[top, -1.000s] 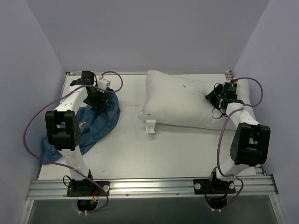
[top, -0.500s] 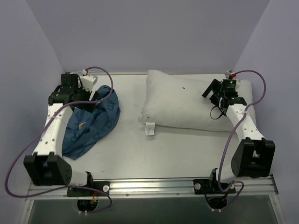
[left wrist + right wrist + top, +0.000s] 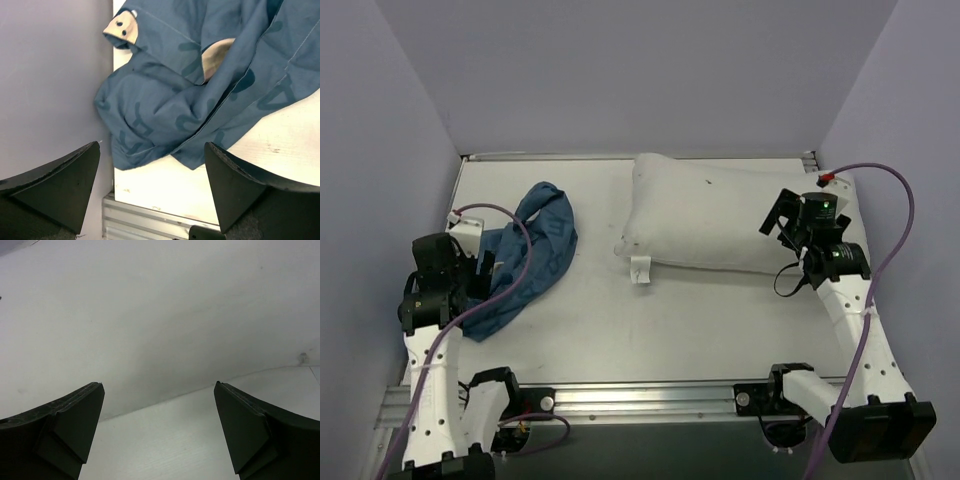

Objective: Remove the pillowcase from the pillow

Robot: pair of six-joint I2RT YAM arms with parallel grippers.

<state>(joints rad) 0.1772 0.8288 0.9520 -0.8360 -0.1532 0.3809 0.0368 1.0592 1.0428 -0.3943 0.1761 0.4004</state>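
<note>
Since the earlier frame both arms have drawn back toward the lower edge. The left gripper (image 3: 152,187) now hangs at lower left, fingers (image 3: 60,182) wide apart and empty, over the near end of the dark blue letter-printed fabric pillowcase (image 3: 532,248). The right gripper (image 3: 158,427) is likewise spread, holding nothing, facing the plain white stuffed pillow (image 3: 705,222). Count: one pillowcase, crumpled at left; one bare pillow, upper centre-right, well apart.

Dk-blue pillowcase (image 3: 525,255) crumpled in heap just ahead of L jaws; bare white pillow (image 3: 710,215) lies flat just past R jaws.
</note>
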